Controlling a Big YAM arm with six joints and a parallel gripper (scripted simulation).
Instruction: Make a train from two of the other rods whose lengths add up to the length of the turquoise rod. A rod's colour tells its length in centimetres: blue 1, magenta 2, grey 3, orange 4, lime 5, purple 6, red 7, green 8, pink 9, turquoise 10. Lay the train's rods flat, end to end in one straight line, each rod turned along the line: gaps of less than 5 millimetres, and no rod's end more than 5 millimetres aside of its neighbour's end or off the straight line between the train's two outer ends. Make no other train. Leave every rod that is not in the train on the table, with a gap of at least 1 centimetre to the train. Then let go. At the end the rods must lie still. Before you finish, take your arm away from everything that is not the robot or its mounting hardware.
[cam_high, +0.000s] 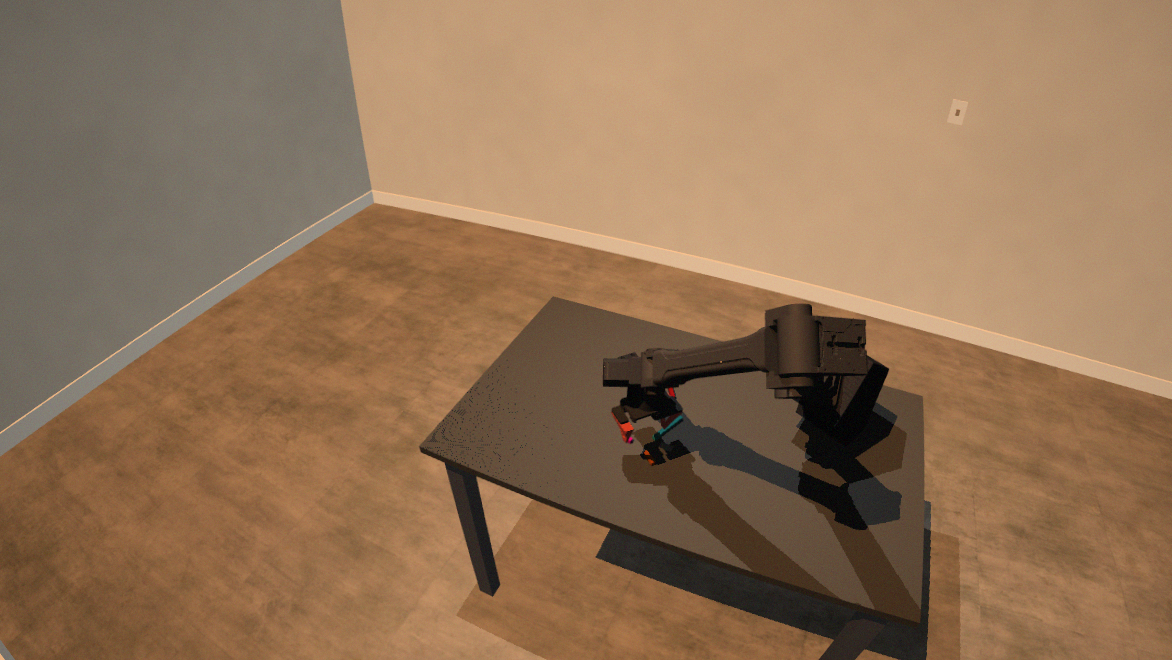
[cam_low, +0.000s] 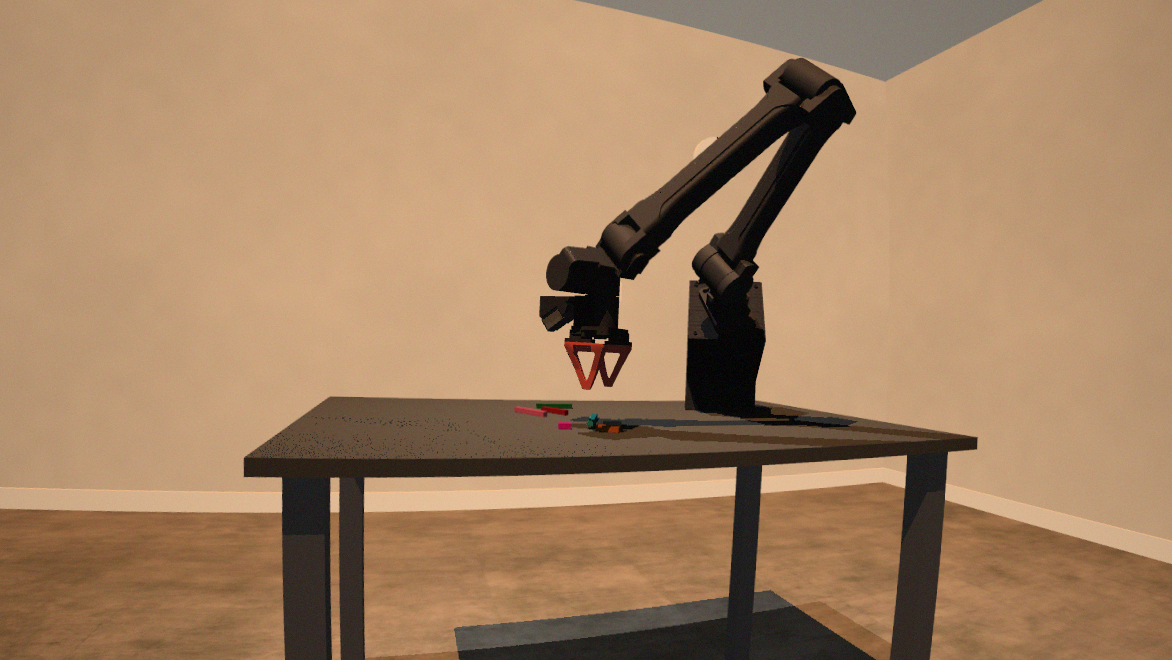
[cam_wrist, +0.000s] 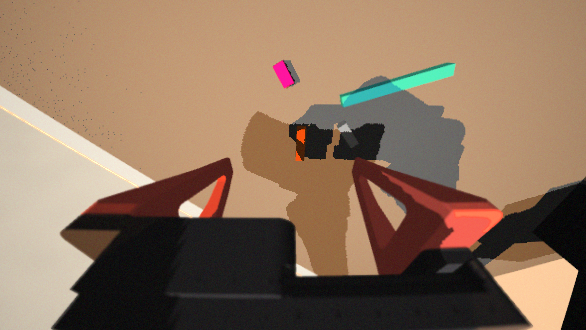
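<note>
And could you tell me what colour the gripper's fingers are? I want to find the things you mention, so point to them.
Red-orange (cam_low: 585, 366), clearest in the exterior view.

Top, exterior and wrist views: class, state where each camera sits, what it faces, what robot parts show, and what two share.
Top: high up, looking down at the table; whole arm.
Exterior: beside the table, near tabletop height, looking across; whole arm.
Wrist: on the arm, facing down past the open gripper; fingers and housing.
Exterior and wrist share the magenta rod.

turquoise rod (cam_wrist: 397, 85) and magenta rod (cam_wrist: 284, 74) lie well apart, passable gap between. orange rod (cam_wrist: 300, 144) blocks the counter (cam_high: 533, 393) (cam_low: 459, 438) just below it.
</note>
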